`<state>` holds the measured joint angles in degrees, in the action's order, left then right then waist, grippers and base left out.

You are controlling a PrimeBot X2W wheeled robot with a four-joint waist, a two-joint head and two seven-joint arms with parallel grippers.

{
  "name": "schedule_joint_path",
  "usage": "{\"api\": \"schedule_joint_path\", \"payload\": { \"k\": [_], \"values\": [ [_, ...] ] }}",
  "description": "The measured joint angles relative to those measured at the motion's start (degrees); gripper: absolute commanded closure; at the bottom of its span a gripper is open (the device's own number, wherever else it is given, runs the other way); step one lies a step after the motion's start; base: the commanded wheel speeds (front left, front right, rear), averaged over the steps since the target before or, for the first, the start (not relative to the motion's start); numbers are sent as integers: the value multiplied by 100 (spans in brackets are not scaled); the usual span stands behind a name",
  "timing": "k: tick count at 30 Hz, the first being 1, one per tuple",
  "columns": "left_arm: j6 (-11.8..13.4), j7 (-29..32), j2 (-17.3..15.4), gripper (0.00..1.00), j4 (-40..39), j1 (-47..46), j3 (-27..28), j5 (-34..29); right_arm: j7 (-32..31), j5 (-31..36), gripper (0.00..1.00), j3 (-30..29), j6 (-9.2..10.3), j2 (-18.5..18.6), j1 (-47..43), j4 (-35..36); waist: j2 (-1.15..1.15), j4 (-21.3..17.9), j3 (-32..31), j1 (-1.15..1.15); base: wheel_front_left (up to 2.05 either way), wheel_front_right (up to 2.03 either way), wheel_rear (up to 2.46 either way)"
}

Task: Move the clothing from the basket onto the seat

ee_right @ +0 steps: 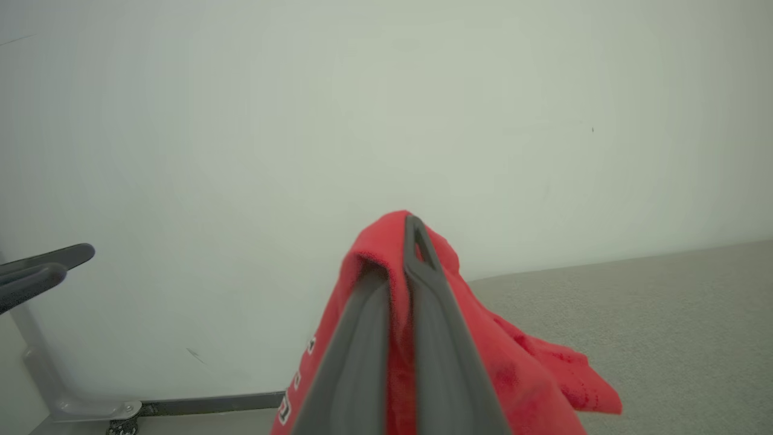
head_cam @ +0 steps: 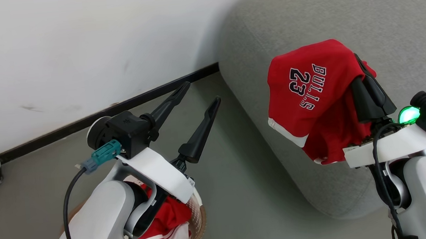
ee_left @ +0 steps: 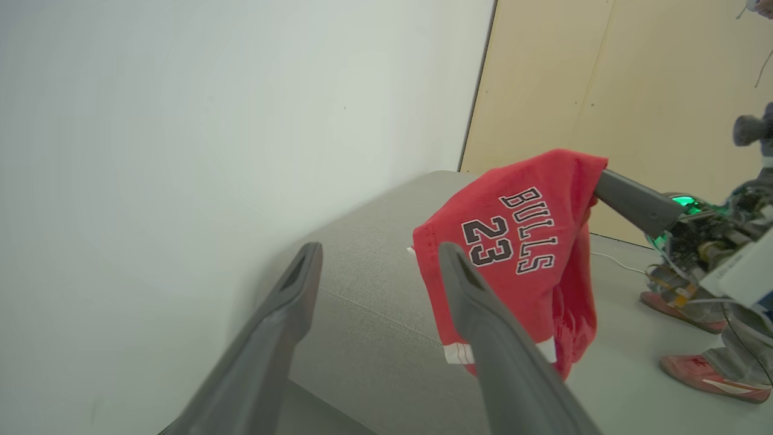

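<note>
- While one red garment (head_cam: 310, 100) is clamped between the narrowly closed fingers (ee_right: 438, 338) of the right gripper (ee_right: 395, 260), the task is judged to be under way rather than done.
- This garment is held in the air above the rounded edge of the grey seat (head_cam: 360, 9). It is draped over the fingers and is not yet laid down.
- No clothing is seen lying on the parts of the seat that are shown.
- More clothing (head_cam: 169, 218), red with white panels and striped trim, is left in the basket (head_cam: 204, 219) on the floor, beneath the left forearm.
- The left gripper (head_cam: 201, 92) is held empty above the floor near the wall, its fingers (head_cam: 203, 128) spread wide.
- What remains is judged to be the release of the held garment onto the seat and the fetching of the rest from the basket.
- "BULLS" and the number "23" can be read on the held garment, in dark characters outlined in white. No other writing can be made out.
</note>
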<state>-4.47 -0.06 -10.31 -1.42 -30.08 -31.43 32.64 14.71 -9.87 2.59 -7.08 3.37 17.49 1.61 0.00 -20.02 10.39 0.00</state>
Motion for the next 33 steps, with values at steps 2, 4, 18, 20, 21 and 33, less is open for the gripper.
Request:
{"api": "schedule_joint_path", "payload": {
  "k": [2, 4, 18, 20, 21, 33],
  "values": [
    [1, 0, -31, 0, 0, -1, 0, -2, 0, 0, 100, 1, 0, -2, -28, 5, 0, -100, 19, 0, 0, 0, 0],
    [1, 1, -48, 0, 0, -1, 1, -9, 0, 0, 100, 3, 0, -8, -90, 16, 0, -197, 39, 0, 0, 0, 0],
    [5, 109, -137, 0, -37, -1, 7, -62, 0, -3, 100, 11, 0, -43, -96, 100, 0, -774, 216, 0, 0, 0, 0],
    [34, 130, -167, 0, -57, -1, 15, -68, 0, -12, 100, 30, 0, -52, -96, 98, 0, -833, 254, 0, 0, 0, 0],
    [36, 158, -188, 0, -70, -1, 23, -81, 0, -12, 100, 40, 0, -55, -95, 96, 0, -859, 273, 0, 0, 0, 0],
    [136, 303, -304, 0, -371, 2, 67, -144, -1, -20, 100, -43, 0, -89, 74, -259, 0, -1035, 588, 0, 0, 0, 0]
  ]
}}
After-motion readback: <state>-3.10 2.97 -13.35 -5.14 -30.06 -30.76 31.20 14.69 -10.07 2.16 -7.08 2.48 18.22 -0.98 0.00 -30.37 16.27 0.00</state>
